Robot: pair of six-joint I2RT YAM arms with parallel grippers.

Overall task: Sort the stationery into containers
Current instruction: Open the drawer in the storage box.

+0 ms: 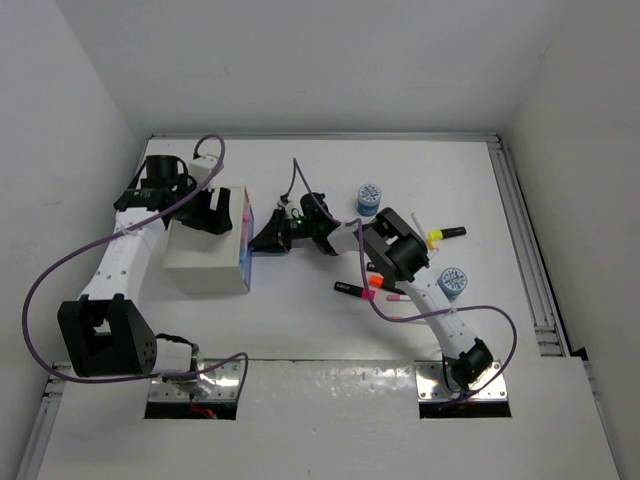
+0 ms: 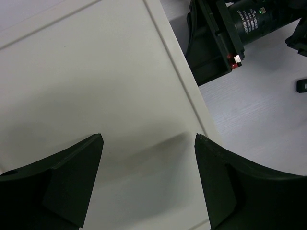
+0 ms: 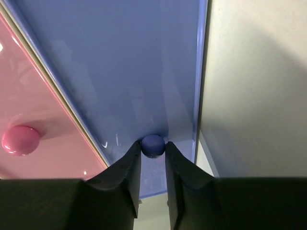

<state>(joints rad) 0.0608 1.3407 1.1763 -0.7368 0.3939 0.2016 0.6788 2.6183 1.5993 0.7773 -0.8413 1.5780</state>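
Right jaws pinch the small blue knob of the light blue drawer. Left jaws are spread over the cabinet top, near the tabletop left edge. We judge the drawer light and the round knob slick, so grip squarely.

The white cabinet walls off the left, while the table nearer the bases seems passable.

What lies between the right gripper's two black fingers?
The small round blue knob of the light blue plastic drawer, at the tips of the right gripper; the right wrist view shows it. Contact is unclear.
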